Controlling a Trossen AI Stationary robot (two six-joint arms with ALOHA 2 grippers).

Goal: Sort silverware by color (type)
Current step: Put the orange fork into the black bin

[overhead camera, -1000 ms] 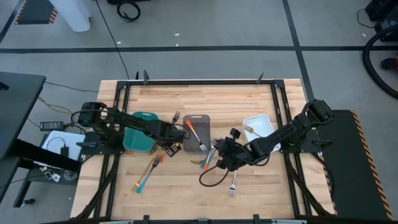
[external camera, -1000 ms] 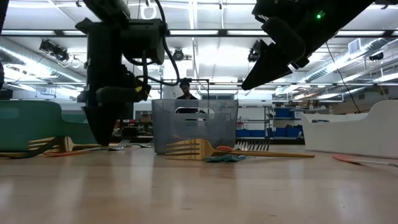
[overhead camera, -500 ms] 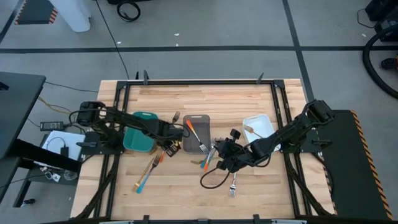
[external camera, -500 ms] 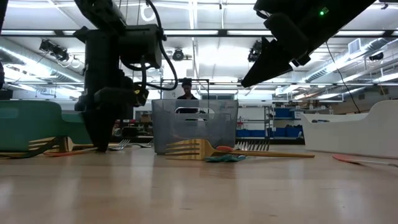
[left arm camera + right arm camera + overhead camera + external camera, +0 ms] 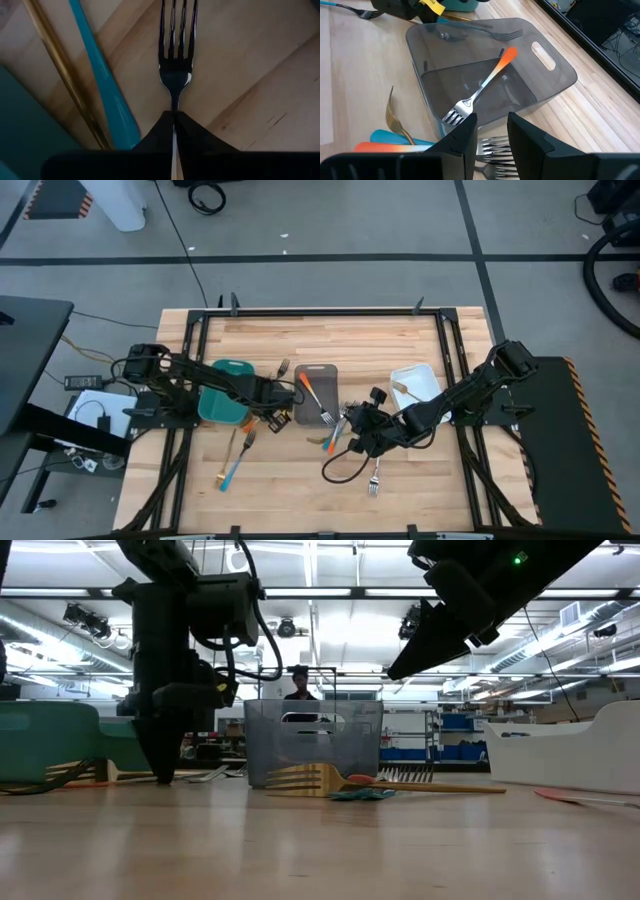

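Observation:
My left gripper point(image 5: 268, 420) points down at the table between the teal tray point(image 5: 225, 406) and the grey tray point(image 5: 316, 394), shut on a silver fork point(image 5: 175, 60) whose handle is hidden under the fingers. A blue handle point(image 5: 106, 95) and a gold handle point(image 5: 59, 70) lie beside that fork. My right gripper point(image 5: 492, 131) hangs open above the table near the grey tray's near end, over fork tines point(image 5: 496, 146), touching nothing. An orange-handled fork point(image 5: 485, 82) lies in the grey tray point(image 5: 485, 55). My left gripper pinches the silver fork's thin neck point(image 5: 174, 104), just behind the tines, between its two fingers. The fingers come from above, pointing down, one on each side of the neck. The tines point(image 5: 177, 30) reach out ahead over the wood; whether they rest on it I cannot tell.
A white tray point(image 5: 414, 384) stands at the right. Loose utensils lie on the wood: a blue and gold pair point(image 5: 234, 460), an orange and blue pair point(image 5: 334, 436) and a silver fork point(image 5: 375, 476). A black cable point(image 5: 340, 470) loops by my right gripper.
My left gripper has shut on the silver fork while staying where it was. The fork's tines have shifted a little along the table toward the grey tray in the low view. My right arm has kept still.

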